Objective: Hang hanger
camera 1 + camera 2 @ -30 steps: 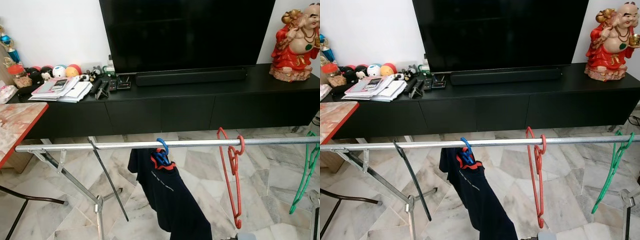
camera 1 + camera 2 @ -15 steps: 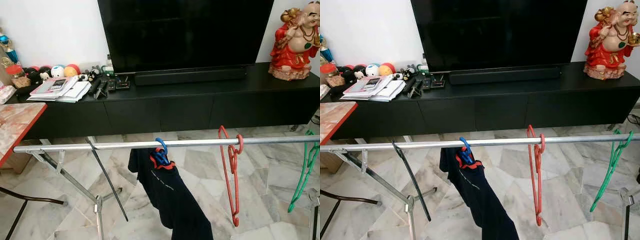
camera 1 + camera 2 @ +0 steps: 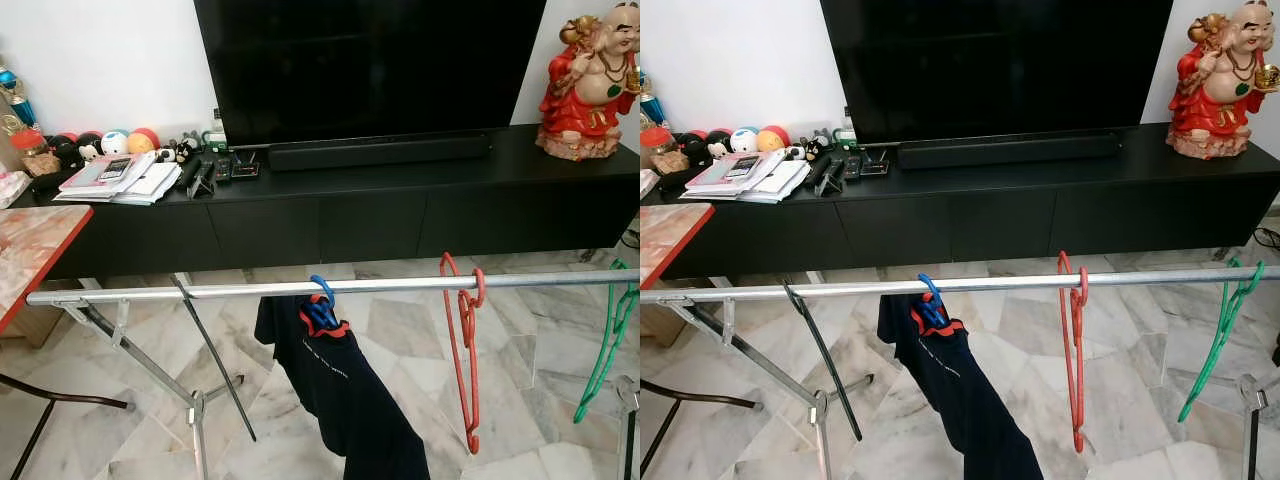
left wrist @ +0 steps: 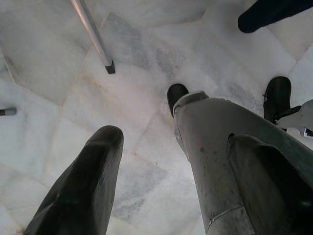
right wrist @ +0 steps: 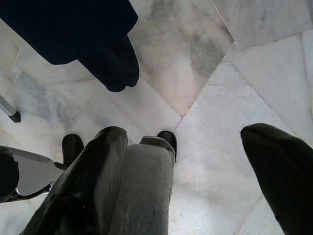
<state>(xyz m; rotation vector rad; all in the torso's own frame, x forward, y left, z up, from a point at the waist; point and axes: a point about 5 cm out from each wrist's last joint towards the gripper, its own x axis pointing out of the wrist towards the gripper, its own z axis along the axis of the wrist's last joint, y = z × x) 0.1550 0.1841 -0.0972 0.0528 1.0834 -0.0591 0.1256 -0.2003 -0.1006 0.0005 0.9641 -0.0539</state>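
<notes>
Steel rail (image 3: 250,290) w/ red hanger (image 3: 466,340); green hanger (image 3: 605,350); navy shirt (image 3: 345,390).

Both wrist views show long, blunt black fingers (image 4: 83,186) (image 5: 281,171), a scuffed grey metal leg (image 4: 215,161), and what seem to be rounded black feet (image 4: 278,95).

White wall (image 3: 120,60); long black TV cabinet (image 3: 330,215) under a dark television (image 3: 370,65); marble floor (image 3: 400,330).

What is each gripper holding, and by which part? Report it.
Nothing is held. The left gripper and right gripper are both open, pointing down at the marble floor.
</notes>
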